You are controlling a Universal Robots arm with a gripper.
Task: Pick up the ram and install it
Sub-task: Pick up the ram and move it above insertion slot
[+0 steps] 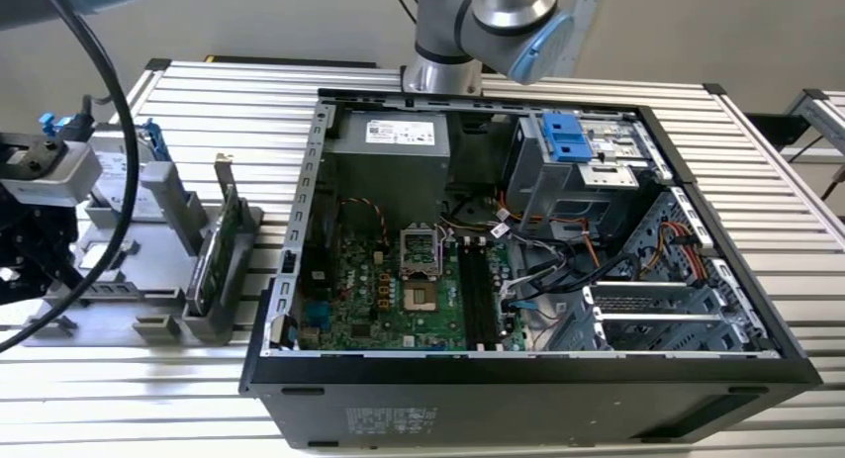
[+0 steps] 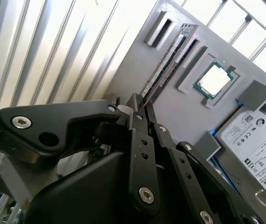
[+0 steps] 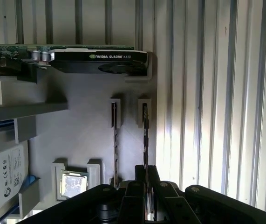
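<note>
Jaws of black gripper (image 3: 146,169) are pinching shut on one end of ram (image 3: 145,135), a long, thin, dark circuit-board stick seen edge-on. Ram is standing on edge in slots of flat grey plastic tray (image 3: 86,130), right by tray's edge bordering slatted metal table (image 3: 216,93), w/ square silver processor chip (image 3: 73,184) sitting nearby in its recess.

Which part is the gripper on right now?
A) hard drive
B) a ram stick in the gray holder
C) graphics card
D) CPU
B: in the first wrist view the gripper is closed on the end of a ram stick standing on edge in the gray holder. The CPU, graphics card and hard drive sit apart from it.
</note>
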